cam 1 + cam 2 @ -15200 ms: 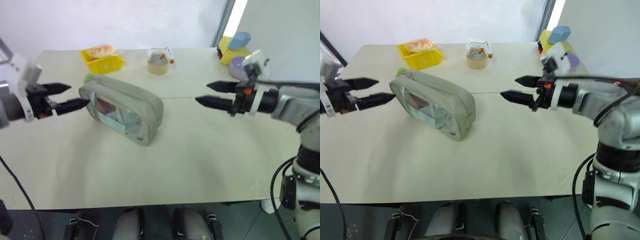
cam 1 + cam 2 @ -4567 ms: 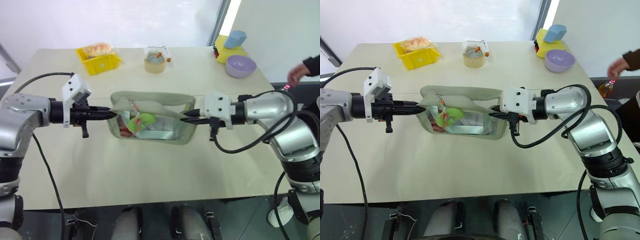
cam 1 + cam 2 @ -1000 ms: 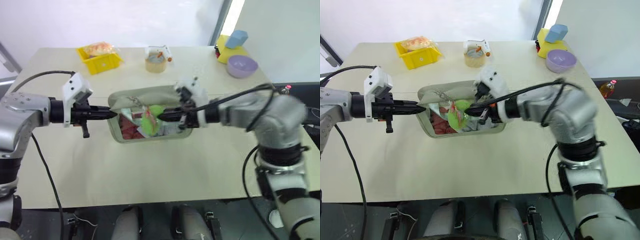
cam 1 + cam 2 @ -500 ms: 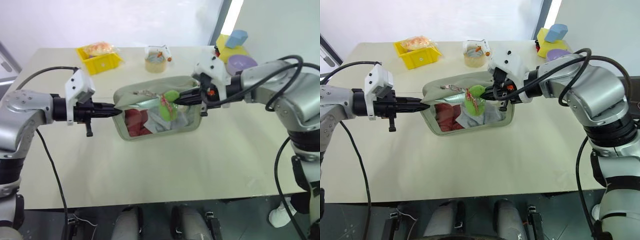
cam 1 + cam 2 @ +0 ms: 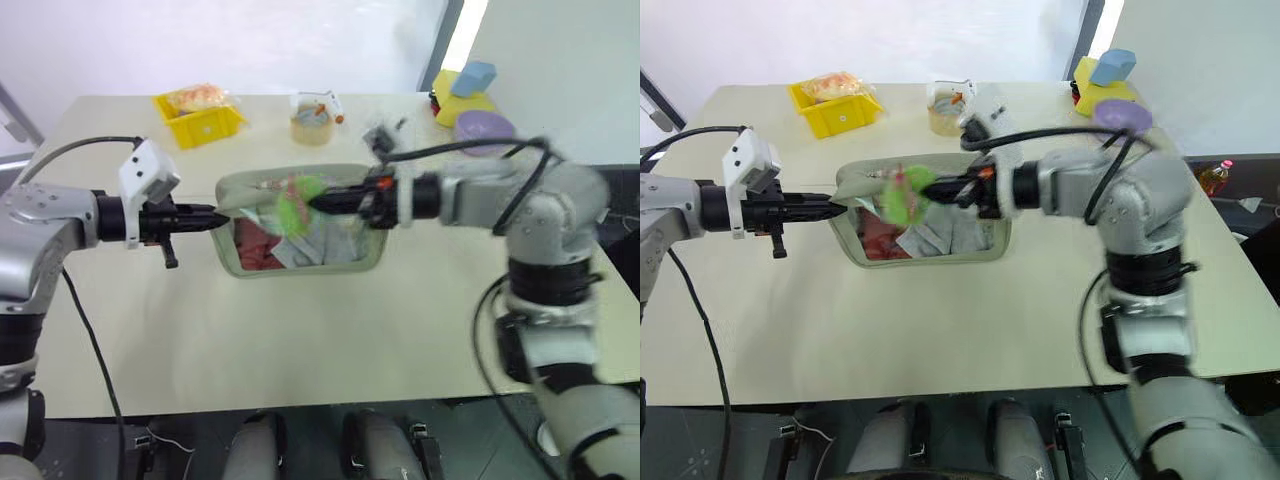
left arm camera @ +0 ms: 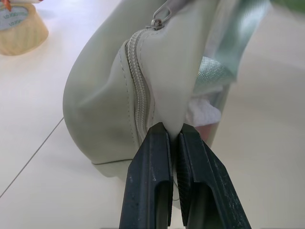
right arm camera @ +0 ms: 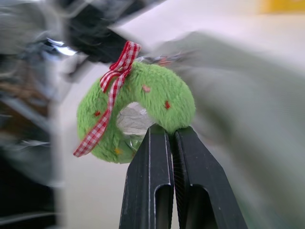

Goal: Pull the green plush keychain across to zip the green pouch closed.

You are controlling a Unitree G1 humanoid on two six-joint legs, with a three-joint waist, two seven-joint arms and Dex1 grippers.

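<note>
Pale surface (image 5: pixel 330 330) | our left tool (image 6: pixel 172 138) pinches soft green pouch (image 5: pixel 340 255) end | right tool (image 7: pixel 172 131) clamps squashy green plush keychain (image 7: pixel 138 107); pull gently

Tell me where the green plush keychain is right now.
In the head views the green plush keychain hangs at the green pouch's top edge, left of centre, pinched by the right hand.

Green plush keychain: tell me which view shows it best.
The right wrist view: the green plush keychain is close up, a ring with a checked ribbon, pinched by the right tool. Both eye views show it as a small green blur against the green pouch.
</note>
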